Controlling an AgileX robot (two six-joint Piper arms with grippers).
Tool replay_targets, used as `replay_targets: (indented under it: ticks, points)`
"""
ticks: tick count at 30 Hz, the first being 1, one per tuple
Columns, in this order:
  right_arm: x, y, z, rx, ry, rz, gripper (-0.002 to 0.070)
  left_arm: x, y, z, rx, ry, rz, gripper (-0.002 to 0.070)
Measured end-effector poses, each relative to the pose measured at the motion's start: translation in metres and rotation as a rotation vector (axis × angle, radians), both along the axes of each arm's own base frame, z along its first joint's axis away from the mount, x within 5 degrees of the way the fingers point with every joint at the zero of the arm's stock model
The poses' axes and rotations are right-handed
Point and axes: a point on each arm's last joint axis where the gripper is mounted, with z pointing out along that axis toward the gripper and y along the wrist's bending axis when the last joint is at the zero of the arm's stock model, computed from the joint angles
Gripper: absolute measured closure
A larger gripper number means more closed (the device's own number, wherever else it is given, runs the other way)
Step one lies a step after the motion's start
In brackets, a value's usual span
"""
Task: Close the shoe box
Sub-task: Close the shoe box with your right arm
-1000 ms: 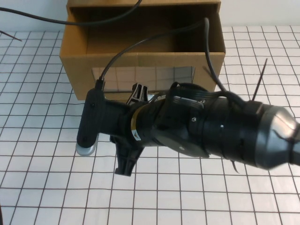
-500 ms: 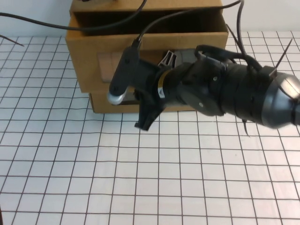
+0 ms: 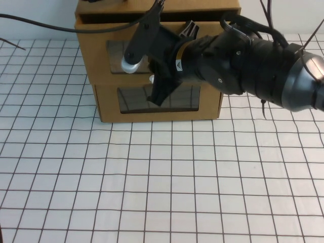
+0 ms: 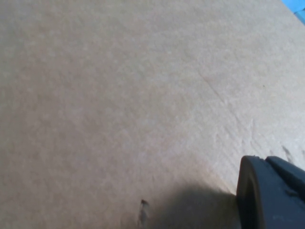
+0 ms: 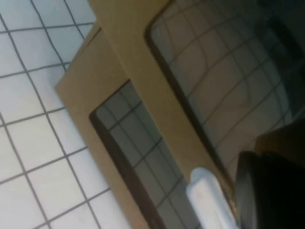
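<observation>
The shoe box (image 3: 96, 61) is the upper, wider cardboard drawer, with a clear window (image 3: 117, 50) and a white pull tab (image 3: 151, 78) just below it. Its front stands almost flush, and a thin dark gap (image 3: 111, 19) shows along the top. My right gripper (image 3: 174, 61) is shut and pressed against that front, its fingers together. In the right wrist view the tab (image 5: 207, 195) lies beside one finger (image 5: 267, 191). My left gripper (image 4: 269, 195) sits close to plain cardboard (image 4: 119, 95).
A narrower twin box (image 3: 109, 109) with its own window (image 3: 157, 98) lies under the shoe box. The boxes stand at the far side of a white gridded table (image 3: 152, 177). Cables (image 3: 40, 23) trail across the back left.
My right arm has swung away from the camera toward the boxes. The shoe box drawer, wide open a second ago, has slid in to nearly flush. The lower box has come into view.
</observation>
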Motion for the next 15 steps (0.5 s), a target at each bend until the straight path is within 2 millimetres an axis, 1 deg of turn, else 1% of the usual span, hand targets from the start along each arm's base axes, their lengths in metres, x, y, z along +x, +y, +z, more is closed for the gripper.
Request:
replay_targets:
  ticks: [4,7,12,15]
  points:
    - [-0.003,-0.001,0.002,-0.003,0.022,-0.007,0.0689,0.000,0.000,0.000,0.000,0.001,-0.001,0.0680]
    - [-0.010,-0.004,0.014,0.043,0.048,-0.017,0.0689,0.000,0.000,0.000,0.000,0.001,-0.001,0.0680]
    - [-0.024,-0.014,0.044,0.117,0.044,-0.023,0.0689,0.000,0.000,0.000,0.000,0.001,-0.001,0.0680]
    - [-0.026,-0.014,0.052,0.151,0.009,-0.013,0.0689,0.000,0.000,0.000,0.000,0.001,-0.001,0.0680]
